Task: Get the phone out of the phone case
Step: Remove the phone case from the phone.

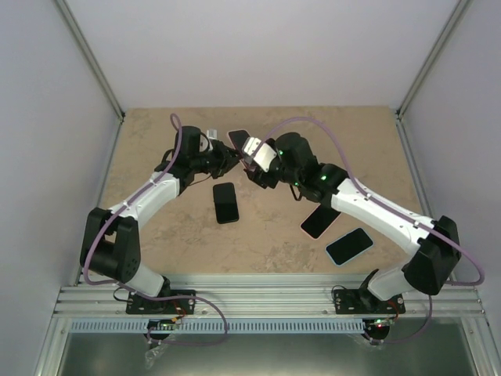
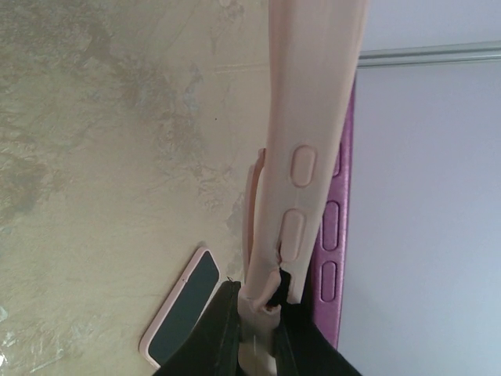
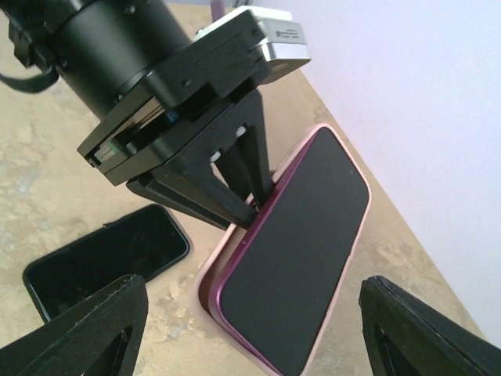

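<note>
The phone (image 3: pixel 301 235) has a purple rim and a dark screen. It sits in a pale pink case (image 3: pixel 205 272), and its near corner stands proud of the case rim. Both are held up off the table at the back centre (image 1: pixel 237 139). My left gripper (image 2: pixel 258 305) is shut on the edge of the pink case (image 2: pixel 309 117), with the purple phone (image 2: pixel 333 227) just behind it. Its black fingers (image 3: pixel 235 176) show pinching the case in the right wrist view. My right gripper (image 3: pixel 250 301) is open wide, one finger on each side of the phone, touching nothing.
A bare black phone (image 1: pixel 225 202) lies flat mid-table and also shows in the right wrist view (image 3: pixel 109 262). A pink-cased phone (image 1: pixel 320 220) and a blue-cased phone (image 1: pixel 349 246) lie to the right. The pink-cased one also shows in the left wrist view (image 2: pixel 184 305). White walls enclose the table.
</note>
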Tool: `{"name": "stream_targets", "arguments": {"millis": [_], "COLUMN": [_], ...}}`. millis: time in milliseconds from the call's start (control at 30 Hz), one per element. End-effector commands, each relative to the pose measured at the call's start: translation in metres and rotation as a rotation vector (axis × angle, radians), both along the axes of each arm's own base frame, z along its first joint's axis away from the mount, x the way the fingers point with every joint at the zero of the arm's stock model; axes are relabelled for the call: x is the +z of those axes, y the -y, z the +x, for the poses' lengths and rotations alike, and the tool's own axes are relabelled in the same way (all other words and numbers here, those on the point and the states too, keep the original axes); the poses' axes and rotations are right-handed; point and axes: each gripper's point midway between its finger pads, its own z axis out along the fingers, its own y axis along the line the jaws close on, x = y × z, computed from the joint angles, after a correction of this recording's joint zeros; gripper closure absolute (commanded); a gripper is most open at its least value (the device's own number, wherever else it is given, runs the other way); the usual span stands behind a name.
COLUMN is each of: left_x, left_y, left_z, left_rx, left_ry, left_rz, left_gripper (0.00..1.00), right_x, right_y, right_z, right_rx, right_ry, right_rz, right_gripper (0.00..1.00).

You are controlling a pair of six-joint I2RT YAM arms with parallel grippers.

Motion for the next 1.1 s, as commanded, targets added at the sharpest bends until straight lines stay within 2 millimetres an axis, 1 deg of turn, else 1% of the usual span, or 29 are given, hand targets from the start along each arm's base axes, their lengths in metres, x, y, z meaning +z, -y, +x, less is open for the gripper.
{"name": "stream_targets", "arguments": {"millis": [0,167,333,500,633,833,1000,1067], "left_x": [0.021,0.021,0.021,0.021,0.022,0.022,0.023,0.023], "left_y": [0.005,0.005,0.005,0.005,0.005,0.005,0.004,0.005], "left_z": [0.002,0.001,0.001,0.002,0.002,0.002,0.003,0.003], "left_rx": [-0.021,-0.021,-0.019,-0.02,-0.02,-0.019,-0.012,-0.014], "left_ry": [0.048,0.051,0.046,0.043,0.042,0.043,0.043,0.043], "left_rz": [-0.073,-0.076,-0.081,-0.085,-0.088,-0.088,-0.088,-0.092], "left_gripper": [1.0,1.0,1.0,1.0,1.0,1.0,1.0,1.0], "right_x": [-0.012,-0.02,-0.023,-0.035,-0.043,-0.05,-0.056,-0.055], "right_y": [-0.004,-0.006,-0.005,-0.003,-0.003,-0.001,0.002,0.004], "right_z": [0.011,0.02,0.029,0.032,0.031,0.03,0.031,0.033], "right_rx": [-0.066,-0.103,-0.141,-0.154,-0.154,-0.155,-0.168,-0.182], "right_ry": [0.098,0.126,0.162,0.168,0.166,0.165,0.16,0.169], "right_rz": [-0.088,-0.118,-0.141,-0.175,-0.193,-0.209,-0.226,-0.227], "right_gripper": [0.26,0.34,0.42,0.46,0.46,0.45,0.4,0.41]}}
